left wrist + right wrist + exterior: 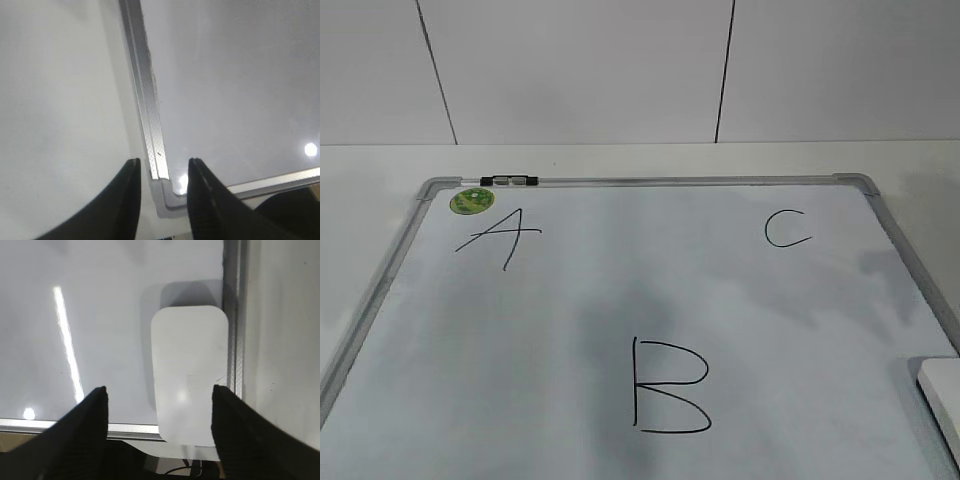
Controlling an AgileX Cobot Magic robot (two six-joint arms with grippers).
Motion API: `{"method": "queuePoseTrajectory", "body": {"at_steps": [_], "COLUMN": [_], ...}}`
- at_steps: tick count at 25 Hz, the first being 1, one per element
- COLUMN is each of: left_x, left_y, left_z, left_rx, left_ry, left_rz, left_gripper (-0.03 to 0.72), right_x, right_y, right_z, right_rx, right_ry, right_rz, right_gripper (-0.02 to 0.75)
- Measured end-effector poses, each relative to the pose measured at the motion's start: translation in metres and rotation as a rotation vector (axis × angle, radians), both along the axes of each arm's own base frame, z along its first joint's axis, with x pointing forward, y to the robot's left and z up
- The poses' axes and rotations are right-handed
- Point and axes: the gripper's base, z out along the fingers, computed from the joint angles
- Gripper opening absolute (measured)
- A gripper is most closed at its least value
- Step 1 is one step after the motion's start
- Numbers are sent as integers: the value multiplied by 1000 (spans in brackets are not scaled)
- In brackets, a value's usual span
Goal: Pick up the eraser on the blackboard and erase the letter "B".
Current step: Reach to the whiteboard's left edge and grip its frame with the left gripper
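Eraser (190, 375), smooth rounded white block, on framed whiteboard (100, 315).

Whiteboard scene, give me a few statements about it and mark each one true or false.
1. The eraser lies beside the whiteboard frame's right edge. True.
2. The right gripper is shut on the eraser. False: it is open, holding nothing.
3. The letter "B" is intact. True.
4. The green sticker sits near the "C". False: it sits above the "A".
5. The left gripper holds the marker. False: it is empty, over the board's corner.
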Motion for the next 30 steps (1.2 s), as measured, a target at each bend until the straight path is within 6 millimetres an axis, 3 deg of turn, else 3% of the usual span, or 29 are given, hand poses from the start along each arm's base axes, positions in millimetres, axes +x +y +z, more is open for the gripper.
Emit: {"method": "queuePoseTrajectory", "body": {"at_steps": [4, 9, 16, 24, 30], "left_x": [17, 52, 96, 125, 131], "left_y": [0, 1, -2, -4, -5], "left_z": [-5, -13, -44, -69, -85], "left_rx": [11, 51, 61, 61, 64], "left_ry": [-45, -50, 20, 5, 10], "left_rz": [5, -9, -12, -4, -2], "left_gripper": [239, 238, 237, 234, 234], "right_x": [-1, -11, -15, -15, -15], "right_y": [-12, -10, -9, -9, -8], "right_z": [2, 16, 22, 23, 23], "right_rx": [-8, -5, -3, 4, 9], "right_ry": [-16, -86, -115, -116, -117], "right_rz": [-5, 17, 16, 16, 15], "right_gripper": [518, 518, 518, 517, 517]}}
